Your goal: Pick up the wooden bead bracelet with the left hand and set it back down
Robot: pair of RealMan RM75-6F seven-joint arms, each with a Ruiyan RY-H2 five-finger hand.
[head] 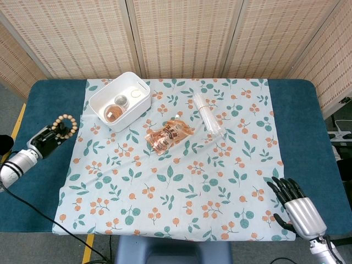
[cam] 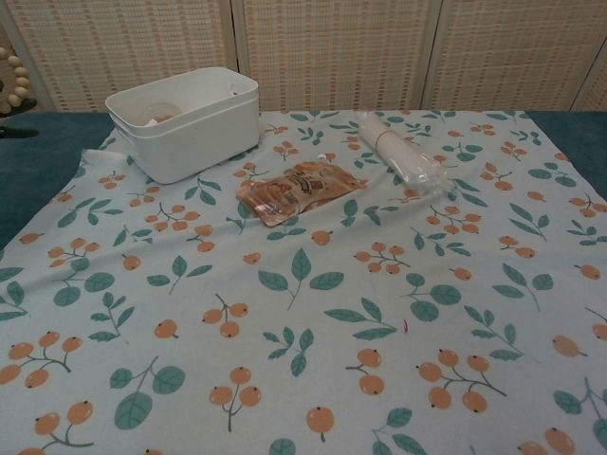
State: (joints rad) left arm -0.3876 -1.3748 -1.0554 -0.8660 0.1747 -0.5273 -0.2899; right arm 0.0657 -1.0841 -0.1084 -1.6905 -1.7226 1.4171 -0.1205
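Fingers, left: our left hand (head: 47, 137) has its dark fingers (head: 59, 131) hooked through the bracelet (head: 66, 125), holding it up over the blue table (head: 44, 181), off the cloth's left edge.
Bracelet: wooden bead loop, hanging at the fingertips; chest view catches only a few beads at its top-left corner.
Fingers, right: our right hand (head: 296, 206) sits palm-down at the cloth's near right corner, fingers spread, holding nothing.
Tub: white tub (head: 120, 100), up and to the right of the left fingers, on the floral cloth (head: 176, 181); small round items inside, can't make them out.
Snack packet: orange packet (head: 168, 134), well right of the left fingers, mid-cloth.
Plastic roll: clear roll (head: 208, 115) just beyond the packet, farther right.
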